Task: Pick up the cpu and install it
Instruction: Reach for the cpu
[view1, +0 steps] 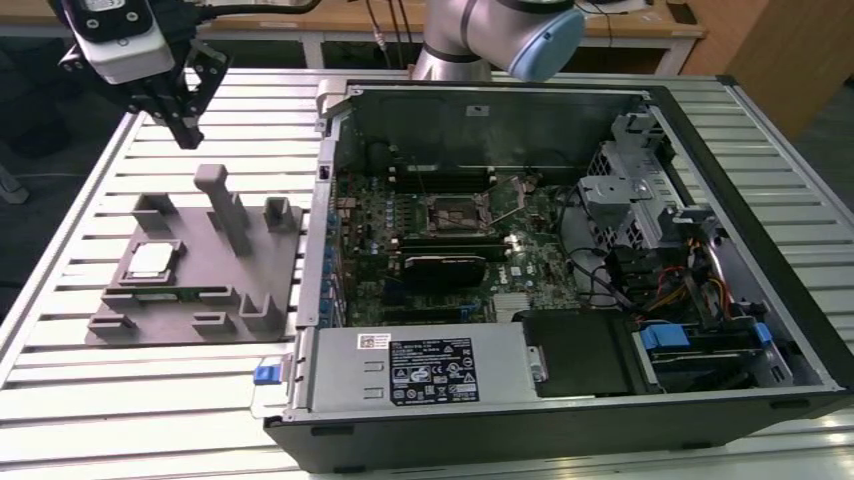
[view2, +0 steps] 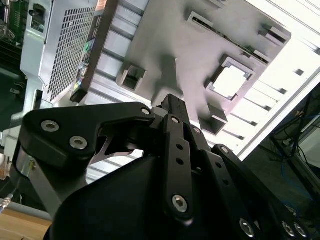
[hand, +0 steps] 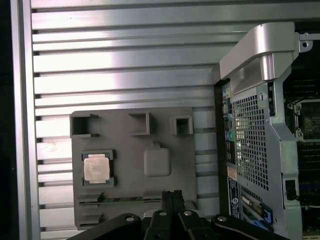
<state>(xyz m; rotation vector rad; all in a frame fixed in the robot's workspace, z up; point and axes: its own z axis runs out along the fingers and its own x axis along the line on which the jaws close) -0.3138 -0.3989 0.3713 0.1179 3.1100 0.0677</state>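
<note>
Silver cpu (view1: 150, 262) is lying flat in the tray (view1: 200, 268) (square, no long axis), well apart from the hand (view1: 186, 132), which is hovering beyond the tray's far edge in the exterior view, fingers pressing together, empty

from my station i see a slatted aluminium table (view1: 134, 400), its ribs glaring white under strong light in the second wrist view. behind it stands a wooden bench (view1: 294, 18) on white legs. a wooden panel (view1: 787, 50) rises at the exterior view's right, with dark floor (view1: 27, 130) at its left.
</note>
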